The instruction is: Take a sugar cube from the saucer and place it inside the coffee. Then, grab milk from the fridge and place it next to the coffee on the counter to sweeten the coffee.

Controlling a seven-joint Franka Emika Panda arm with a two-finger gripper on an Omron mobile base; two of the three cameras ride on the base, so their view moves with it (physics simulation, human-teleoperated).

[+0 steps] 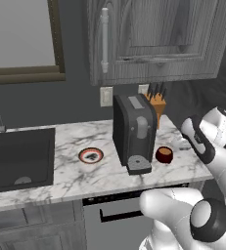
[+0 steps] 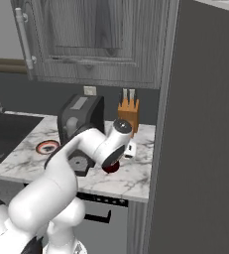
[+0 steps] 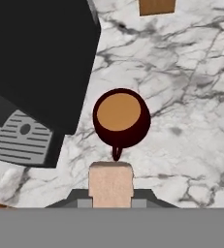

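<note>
My gripper [image 3: 111,199] is shut on the sugar cube [image 3: 111,181], a pale beige block between the dark fingertips. Just ahead of the cube stands the coffee [image 3: 120,118], a dark red cup with a tan inside and its handle turned toward me. From the left base view the coffee [image 1: 164,155] sits on the counter [image 1: 75,180] right of the coffee machine, and the gripper [image 1: 185,144] hovers beside it on the right. The saucer [image 1: 91,155] lies left of the machine. The milk is out of view.
The black coffee machine [image 1: 134,132] stands close on the cup's left. A knife block [image 1: 156,102] is at the back wall and a black sink [image 1: 19,156] lies at the left. A tall dark grey wall [image 2: 200,149] bounds the counter's right end; I cannot tell if it is the fridge.
</note>
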